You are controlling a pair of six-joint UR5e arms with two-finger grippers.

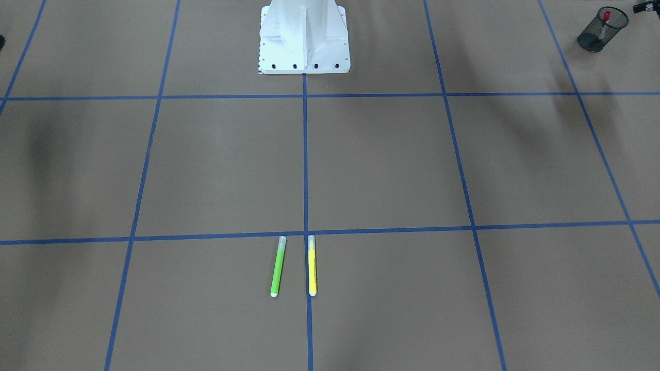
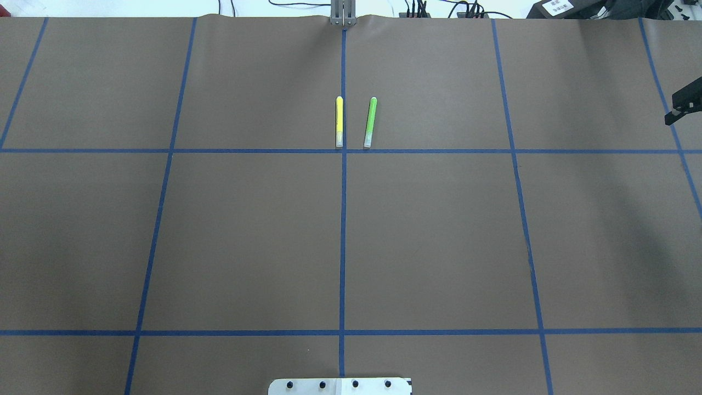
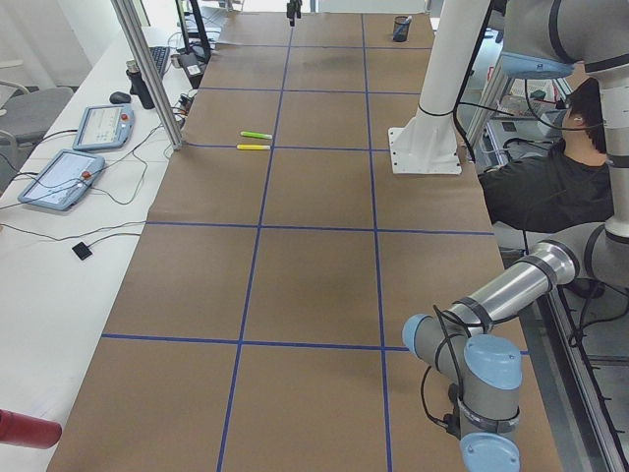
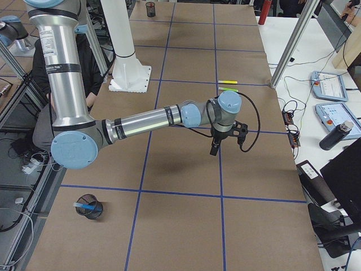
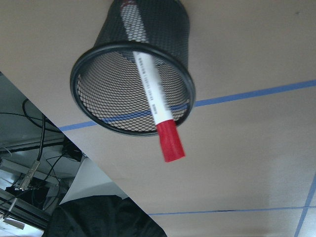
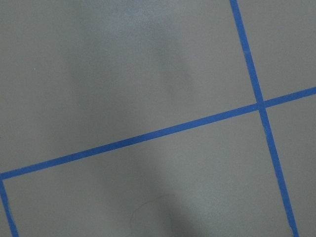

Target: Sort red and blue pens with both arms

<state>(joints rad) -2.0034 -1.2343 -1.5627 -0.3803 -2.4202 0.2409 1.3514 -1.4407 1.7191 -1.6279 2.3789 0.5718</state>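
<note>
Red pen (image 5: pixel 150 84) is in the cup, folks! Its white barrel leans on the rim of the black mesh cup (image 5: pixel 94 94), and the red cap pokes out past the lip toward five o'clock in the left wrist view. From across the table that cup sits way up at one o'clock, in the corner. The left gripper (image 1: pixel 647 6) is only a black sliver at the frame's edge near it, and I cannot tell if its jaws are released or clenched. The left arm (image 3: pixel 491 369) shows its wrist joints large at five o'clock in the view from the table's left end.

Blue pen (image 4: pixel 91 208) lies inside a second mesh cup (image 4: pixel 82 202), down at seven o'clock in the view from the right end. The right arm (image 4: pixel 146 118) stretches out over the brown table (image 4: pixel 180 226), and the right gripper (image 4: pixel 215 148) points straight down above the paper. Its jaws are parted wide. Its wrist camera shows crossing blue tape (image 6: pixel 148 133).

Green marker (image 2: pixel 371 122) and yellow marker (image 2: pixel 339 122) lie side by side, apart, at twelve o'clock from the table's middle overhead, the yellow one right along the centre tape line. The white pedestal (image 2: pixel 340 385) stands at six o'clock. A person (image 3: pixel 550 182) in black sits behind the robot.
</note>
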